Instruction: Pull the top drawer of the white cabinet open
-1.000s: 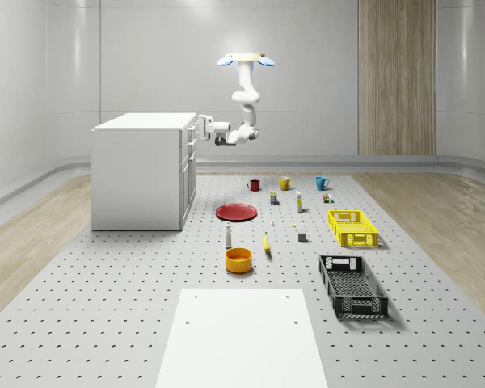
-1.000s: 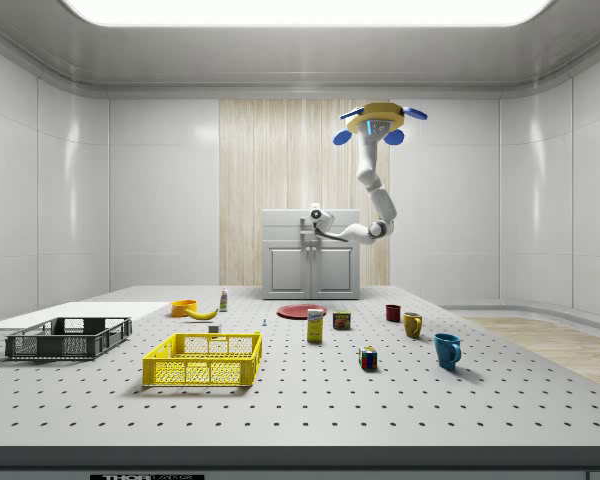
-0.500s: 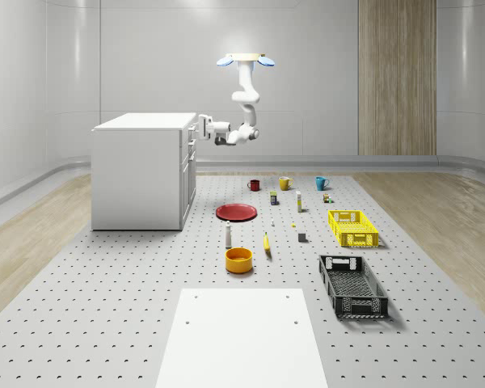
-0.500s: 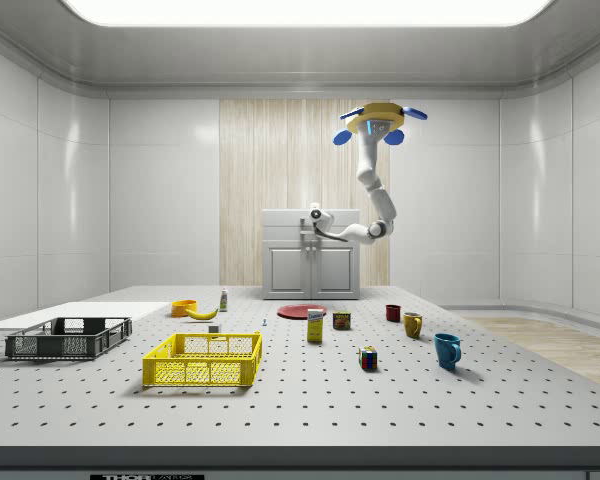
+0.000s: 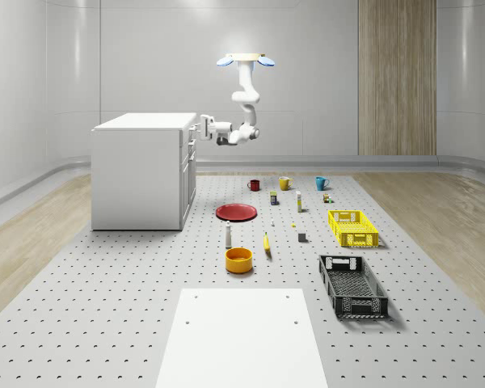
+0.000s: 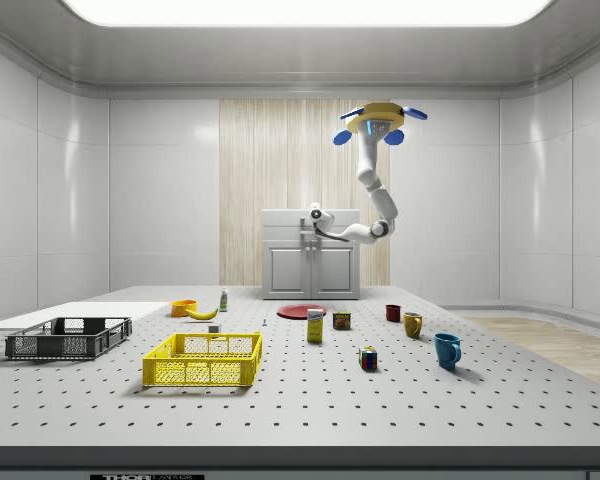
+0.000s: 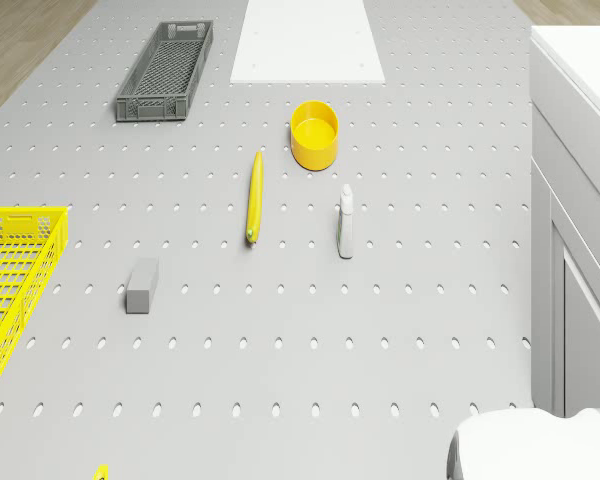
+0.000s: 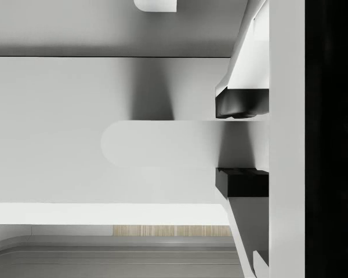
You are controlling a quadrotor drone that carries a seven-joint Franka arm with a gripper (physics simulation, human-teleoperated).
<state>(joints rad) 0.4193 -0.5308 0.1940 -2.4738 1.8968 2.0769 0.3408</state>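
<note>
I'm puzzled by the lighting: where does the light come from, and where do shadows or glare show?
Side view: a bright ceiling panel lights the room. Whole-scene view: soft shadows lie beside the black crate and the cabinet, and pale streaks of glare run down the back wall. Wrist view: a dark shadow falls across the drawer front above its handle, at the hand.

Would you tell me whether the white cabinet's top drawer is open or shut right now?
Shut, it appears: the top drawer front sits flush with the white cabinet face, with the gripper at its handle.
</note>
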